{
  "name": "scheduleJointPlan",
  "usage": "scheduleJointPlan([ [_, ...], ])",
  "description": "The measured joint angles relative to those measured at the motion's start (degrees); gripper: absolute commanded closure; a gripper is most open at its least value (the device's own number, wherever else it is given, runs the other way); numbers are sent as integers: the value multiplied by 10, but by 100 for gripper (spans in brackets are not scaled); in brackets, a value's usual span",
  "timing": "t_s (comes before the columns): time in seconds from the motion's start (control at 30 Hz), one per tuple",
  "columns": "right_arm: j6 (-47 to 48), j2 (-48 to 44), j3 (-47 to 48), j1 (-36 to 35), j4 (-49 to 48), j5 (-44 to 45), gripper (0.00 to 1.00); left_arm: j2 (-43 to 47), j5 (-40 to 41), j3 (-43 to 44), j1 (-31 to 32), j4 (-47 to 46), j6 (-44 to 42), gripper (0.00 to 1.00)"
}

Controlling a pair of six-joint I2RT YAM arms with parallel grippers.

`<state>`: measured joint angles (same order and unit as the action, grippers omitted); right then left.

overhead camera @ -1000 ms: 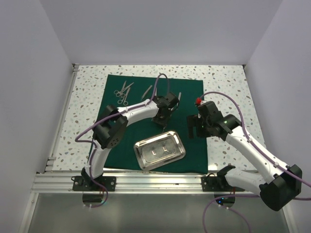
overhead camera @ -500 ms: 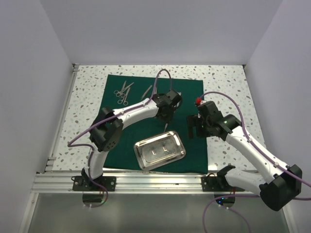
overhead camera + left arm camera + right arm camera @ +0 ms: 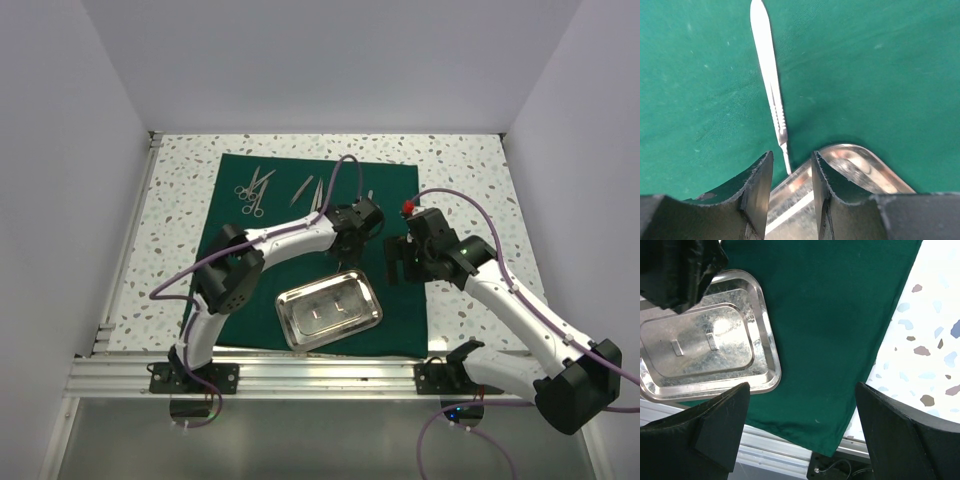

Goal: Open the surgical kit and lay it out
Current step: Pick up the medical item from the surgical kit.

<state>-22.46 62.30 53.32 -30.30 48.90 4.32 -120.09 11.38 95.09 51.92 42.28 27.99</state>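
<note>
The left claw (image 3: 791,162) hangs narrowly parted over the thin end of the slim instrument (image 3: 771,85) on the green cloth (image 3: 880,75), just beside the tray (image 3: 860,167), right claw (image 3: 802,400) wide apart, so an off-centre pinch may flick it.

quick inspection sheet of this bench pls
Surface: speckled table, with a green cloth spread flat on it.
Job's things: steel tray on the cloth's near part; scissors and tweezers at its far end; scalpel handle on the cloth, thin end by the tray rim.
Clutter: nothing seen.
Grippers: left gripper open, narrow gap, empty, over the tray corner; right gripper wide open, empty, above the cloth.
Cables: purple cables looped along both arms.
Surroundings: white walls; metal rail at the near edge.
</note>
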Motion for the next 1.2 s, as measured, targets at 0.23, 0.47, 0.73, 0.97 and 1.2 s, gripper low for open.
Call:
scheduleJointPlan([
  [0.23, 0, 0, 0, 0, 0, 0, 10, -29, 16, -13, 0, 3, 5, 60],
  [0.47, 0, 0, 0, 0, 0, 0, 10, -29, 11, -15, -1, 1, 13, 84],
  [0.73, 0, 0, 0, 0, 0, 0, 10, -19, -19, -36, -11, -23, 16, 100],
  [0.97, 0, 0, 0, 0, 0, 0, 10, -11, -23, -46, -13, -32, 16, 100],
  [1.2, 0, 0, 0, 0, 0, 0, 10, -11, -12, -21, -13, -16, 14, 100],
])
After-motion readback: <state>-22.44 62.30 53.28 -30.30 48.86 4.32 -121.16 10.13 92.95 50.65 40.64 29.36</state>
